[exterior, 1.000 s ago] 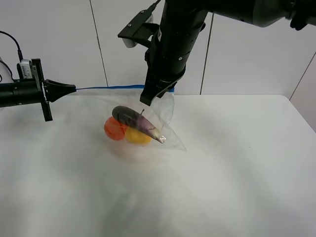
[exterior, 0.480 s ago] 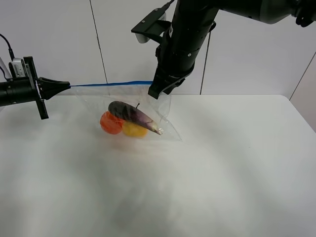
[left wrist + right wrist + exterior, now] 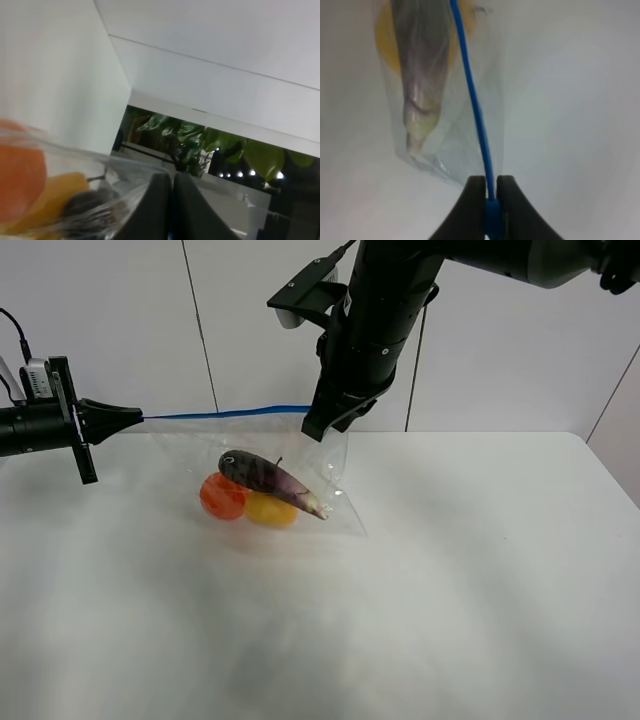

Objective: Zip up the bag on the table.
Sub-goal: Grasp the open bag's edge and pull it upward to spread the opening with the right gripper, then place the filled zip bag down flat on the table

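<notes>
The clear plastic bag [image 3: 330, 465] hangs over the white table [image 3: 450, 590], its blue zipper strip [image 3: 225, 413] stretched level between my two grippers. Inside lie a purple eggplant [image 3: 268, 478], an orange tomato [image 3: 221, 496] and a yellow fruit [image 3: 272, 510]. My left gripper [image 3: 135, 416] is shut on the strip's left end; the left wrist view shows its closed fingers [image 3: 157, 207] pinching the plastic. My right gripper [image 3: 313, 428] is shut on the strip's right end; in the right wrist view [image 3: 490, 200] the strip [image 3: 472, 102] runs between its fingertips.
A white panelled wall [image 3: 120, 320] stands behind the table. The table's right edge [image 3: 612, 475] is near the wall corner. The large black right arm [image 3: 375, 320] hangs over the bag's right end.
The right gripper shifted right along the strip, then held still. The left gripper drew back left. The bag with its fruit slid slightly left and the strip pulled taut.
</notes>
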Controlling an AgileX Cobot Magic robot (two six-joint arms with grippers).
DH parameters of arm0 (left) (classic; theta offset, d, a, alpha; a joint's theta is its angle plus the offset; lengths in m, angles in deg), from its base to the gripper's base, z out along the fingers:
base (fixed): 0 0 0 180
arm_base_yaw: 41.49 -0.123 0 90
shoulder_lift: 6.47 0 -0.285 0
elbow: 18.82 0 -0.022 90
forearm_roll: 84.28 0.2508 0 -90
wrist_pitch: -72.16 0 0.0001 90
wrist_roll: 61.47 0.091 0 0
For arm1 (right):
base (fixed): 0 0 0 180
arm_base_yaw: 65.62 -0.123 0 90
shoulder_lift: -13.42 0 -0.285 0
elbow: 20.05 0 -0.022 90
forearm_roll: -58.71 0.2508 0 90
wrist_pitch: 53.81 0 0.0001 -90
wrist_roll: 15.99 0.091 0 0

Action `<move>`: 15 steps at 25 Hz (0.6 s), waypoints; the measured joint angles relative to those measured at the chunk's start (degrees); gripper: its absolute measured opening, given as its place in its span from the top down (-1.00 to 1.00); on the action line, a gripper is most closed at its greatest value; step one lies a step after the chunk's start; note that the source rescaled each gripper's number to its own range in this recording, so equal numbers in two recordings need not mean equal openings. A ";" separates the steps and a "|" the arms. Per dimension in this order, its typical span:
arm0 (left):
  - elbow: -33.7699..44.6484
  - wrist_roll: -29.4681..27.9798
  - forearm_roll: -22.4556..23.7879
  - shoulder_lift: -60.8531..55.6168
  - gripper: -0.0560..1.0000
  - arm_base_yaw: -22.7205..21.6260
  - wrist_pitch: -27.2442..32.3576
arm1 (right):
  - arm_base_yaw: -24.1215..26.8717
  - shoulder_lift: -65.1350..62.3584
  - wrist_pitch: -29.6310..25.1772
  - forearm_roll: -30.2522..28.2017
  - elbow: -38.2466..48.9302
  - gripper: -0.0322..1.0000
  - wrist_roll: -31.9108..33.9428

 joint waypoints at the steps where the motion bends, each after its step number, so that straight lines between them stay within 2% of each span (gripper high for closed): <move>1: 0.00 0.00 0.19 0.00 0.89 0.00 0.00 | 0.00 0.00 -0.12 0.00 0.00 0.94 0.00; 5: 0.00 0.00 0.26 0.00 0.89 0.36 -0.14 | 0.00 0.00 -0.37 -0.06 0.00 0.92 0.00; 8: 0.00 0.00 0.26 0.00 0.89 0.95 -0.81 | 0.05 -0.06 -0.77 -0.24 0.00 0.67 0.00; 9: 0.00 0.00 0.26 0.00 0.89 1.06 -0.87 | 0.05 -0.11 -0.77 -0.24 0.00 0.45 0.00; 12: 0.00 0.04 0.21 0.00 0.89 1.14 -0.95 | 0.16 -0.17 -0.77 -0.19 0.00 -0.49 0.00; 13: 0.00 0.06 0.21 0.00 0.89 1.14 -0.95 | 0.16 -0.17 -0.77 -0.19 0.00 -0.70 0.00; 15: 0.00 0.12 0.48 0.00 0.89 1.14 -1.02 | 0.19 -0.21 -0.62 -0.19 0.00 -0.90 0.00</move>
